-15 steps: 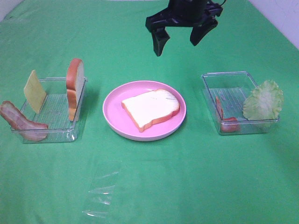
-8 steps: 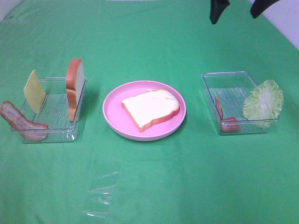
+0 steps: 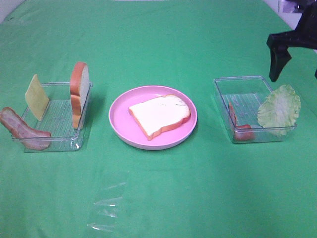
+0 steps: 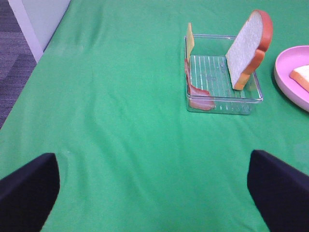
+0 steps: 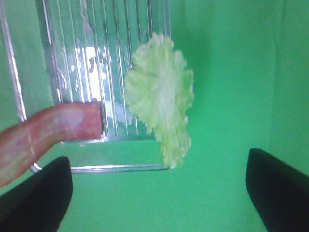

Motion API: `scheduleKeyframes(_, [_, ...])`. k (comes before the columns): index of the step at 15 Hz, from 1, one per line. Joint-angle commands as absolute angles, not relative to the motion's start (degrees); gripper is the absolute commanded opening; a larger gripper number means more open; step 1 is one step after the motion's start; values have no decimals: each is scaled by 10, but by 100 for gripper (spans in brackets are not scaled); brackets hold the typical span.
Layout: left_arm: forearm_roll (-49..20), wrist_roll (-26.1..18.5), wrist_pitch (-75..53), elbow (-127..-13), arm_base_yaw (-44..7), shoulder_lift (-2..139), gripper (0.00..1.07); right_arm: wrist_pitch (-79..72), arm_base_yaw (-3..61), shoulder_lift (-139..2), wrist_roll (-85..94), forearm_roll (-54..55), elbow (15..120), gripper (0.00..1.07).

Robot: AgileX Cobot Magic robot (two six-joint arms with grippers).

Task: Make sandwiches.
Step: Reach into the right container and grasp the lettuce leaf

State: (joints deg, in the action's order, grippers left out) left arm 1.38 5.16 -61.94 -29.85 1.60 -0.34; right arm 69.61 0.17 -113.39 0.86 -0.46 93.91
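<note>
One white bread slice (image 3: pixel 160 115) lies flat on the round pink plate (image 3: pixel 121 124) at the centre. The left clear tray (image 3: pixel 59 119) holds a yellow cheese square (image 3: pixel 36 97), an upright bread slice (image 3: pixel 79 91) and a bacon strip (image 3: pixel 22 130). These also show in the left wrist view: tray (image 4: pixel 222 92), bread (image 4: pixel 248 48), bacon (image 4: pixel 197 94). The right tray (image 3: pixel 242 91) holds a lettuce leaf (image 3: pixel 280 106) on its right rim and a bacon strip (image 3: pixel 237 126). My right gripper (image 3: pixel 295 62) hangs open just behind and above the lettuce (image 5: pixel 161 99). My left gripper (image 4: pixel 154 193) is open and empty, well away from the left tray.
A crumpled clear plastic sheet (image 3: pixel 106 203) lies on the green cloth near the front. The table's left edge and the floor (image 4: pixel 19 53) show in the left wrist view. A white wall stands at the back right corner (image 3: pixel 275 5).
My right gripper has moved from behind the plate to the right, out past the top edge, and now hangs lower over the right tray's far right side. Nothing else moved.
</note>
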Motion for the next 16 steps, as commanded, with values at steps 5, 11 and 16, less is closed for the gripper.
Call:
scheduleKeyframes(5, [14, 52, -618, -297, 14, -5, 100, 577, -1, -1138, 10, 0, 818, 93])
scheduleKeyframes(11, [14, 52, -618, -297, 14, -5, 100, 544, -1, -1140, -17, 0, 818, 72])
scheduleKeyframes(16, [14, 52, -618, -297, 14, -5, 100, 544, -1, -1149, -29, 0, 818, 38])
